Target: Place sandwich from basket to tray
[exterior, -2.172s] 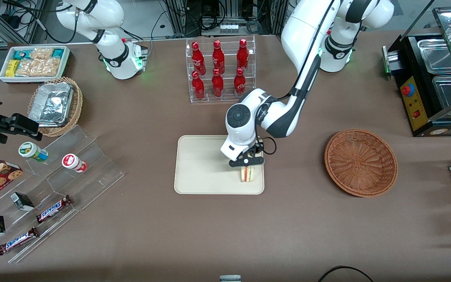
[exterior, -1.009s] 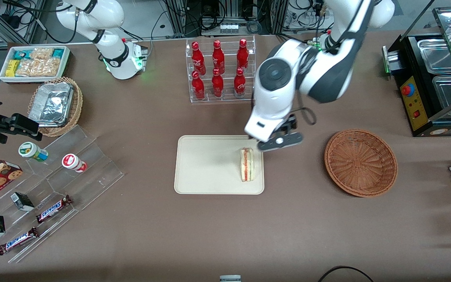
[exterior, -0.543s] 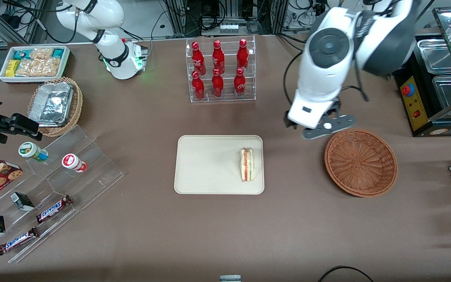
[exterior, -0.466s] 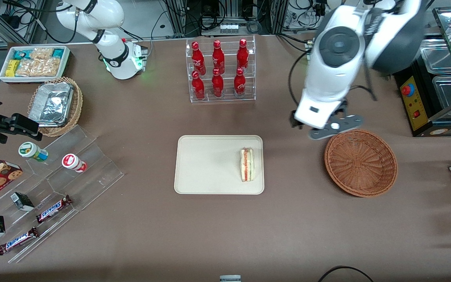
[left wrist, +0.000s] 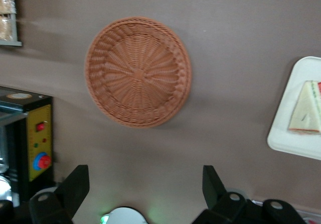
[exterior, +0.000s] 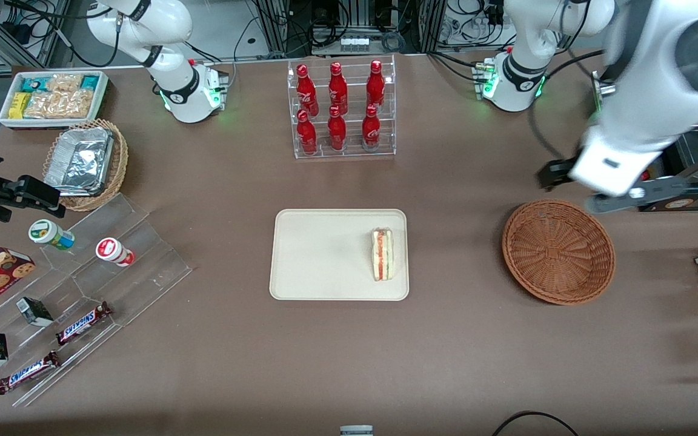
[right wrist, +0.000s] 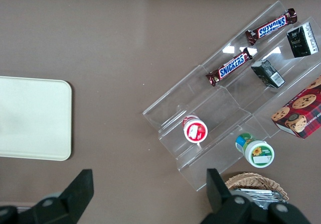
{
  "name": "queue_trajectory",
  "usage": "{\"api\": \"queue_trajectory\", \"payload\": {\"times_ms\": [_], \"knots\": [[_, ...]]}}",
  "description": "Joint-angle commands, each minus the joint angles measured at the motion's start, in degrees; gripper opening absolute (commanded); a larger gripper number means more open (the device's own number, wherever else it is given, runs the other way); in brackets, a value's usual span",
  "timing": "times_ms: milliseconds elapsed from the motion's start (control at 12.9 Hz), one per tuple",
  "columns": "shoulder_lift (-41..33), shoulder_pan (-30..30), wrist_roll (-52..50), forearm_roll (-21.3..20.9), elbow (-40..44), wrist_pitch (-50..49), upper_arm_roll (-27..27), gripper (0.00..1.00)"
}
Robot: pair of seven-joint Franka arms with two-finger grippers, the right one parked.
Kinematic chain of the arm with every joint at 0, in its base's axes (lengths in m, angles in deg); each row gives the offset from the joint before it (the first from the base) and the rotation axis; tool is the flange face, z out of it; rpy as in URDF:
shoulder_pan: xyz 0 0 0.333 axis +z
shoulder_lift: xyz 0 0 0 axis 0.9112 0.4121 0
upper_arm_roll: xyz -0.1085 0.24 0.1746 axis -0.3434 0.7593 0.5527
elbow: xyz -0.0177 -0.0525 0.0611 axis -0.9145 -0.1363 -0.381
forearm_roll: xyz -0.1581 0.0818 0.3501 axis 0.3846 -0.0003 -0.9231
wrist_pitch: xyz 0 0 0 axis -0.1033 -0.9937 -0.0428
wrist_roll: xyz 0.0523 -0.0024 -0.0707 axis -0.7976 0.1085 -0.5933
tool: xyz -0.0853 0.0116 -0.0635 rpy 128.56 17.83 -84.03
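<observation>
One sandwich (exterior: 383,254) is seen on the tray (exterior: 319,254); being soft, it is best gripped lightly across its bread faces. Above the basket (exterior: 558,251), the tool (left wrist: 143,191) is held wide and empty.

The brown worktop (exterior: 446,339) carries the tray (exterior: 319,254); the basket (exterior: 558,251) lies toward the working arm's end, where the tool (left wrist: 143,194) hangs with fingers apart.
</observation>
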Motion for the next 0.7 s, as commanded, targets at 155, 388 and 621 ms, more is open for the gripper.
{"api": "queue_trajectory", "payload": {"times_ms": [155,388,621], "knots": [[-8.2,8.0,10.8,2.5,-4.6,-0.4,-0.8,1.00],[-13.3,11.9,15.7,4.1,-8.3,0.3,-1.8,1.00],[-11.5,17.3,16.0,4.0,-5.4,-0.1,-8.1,1.00]]}}
